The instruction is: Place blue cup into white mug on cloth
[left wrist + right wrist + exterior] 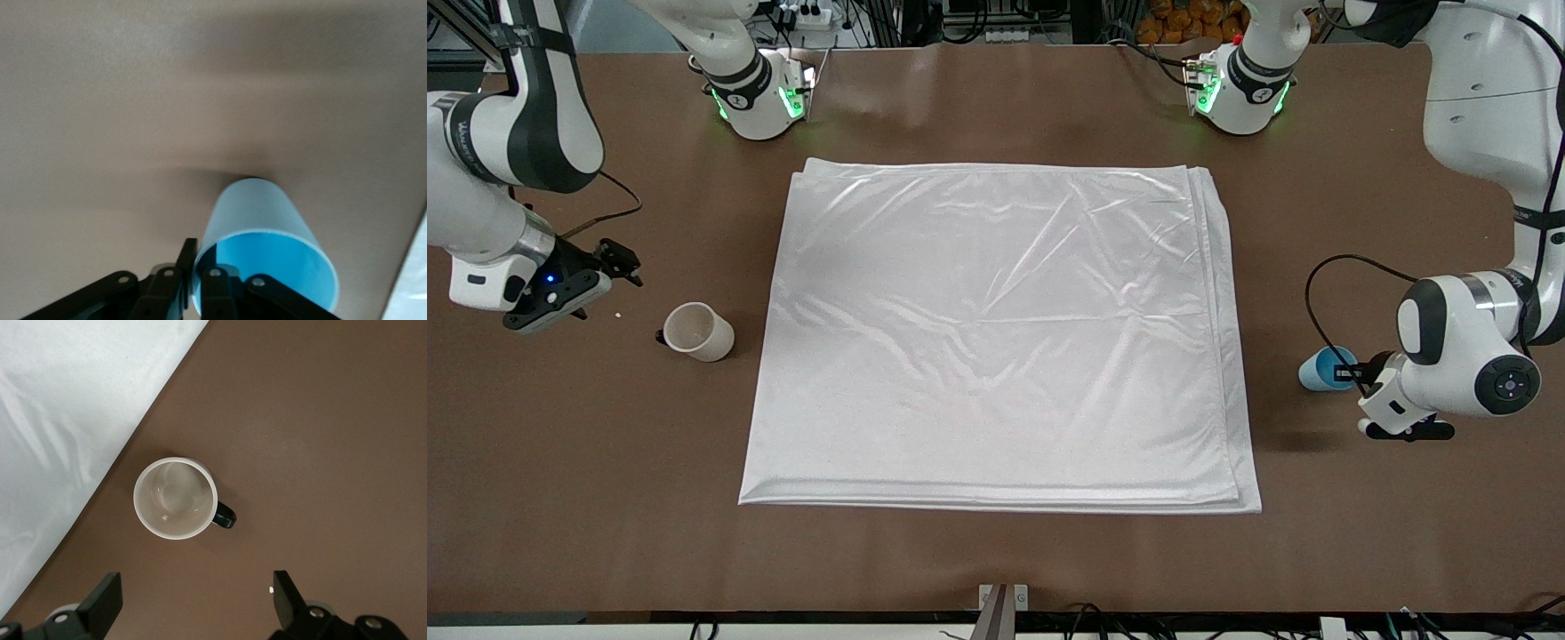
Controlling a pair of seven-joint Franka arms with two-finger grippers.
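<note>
The small light-blue tapered cup [267,250] seems gripped at its rim by the left gripper [198,280] near the desk [996,107] edge at the left arm's end; the cream black-handled mug [698,332] stands off the shiny white cloth [996,338], under the spread-fingered right gripper [193,603]; nothing placed

The cloth [996,333] lies mid-table. The white mug [698,332] stands beside it toward the right arm's end. The blue cup [1320,368] sits beside it toward the left arm's end.

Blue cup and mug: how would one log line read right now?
left gripper: shut on blue cup | right gripper: open over mug | cloth: bare
</note>
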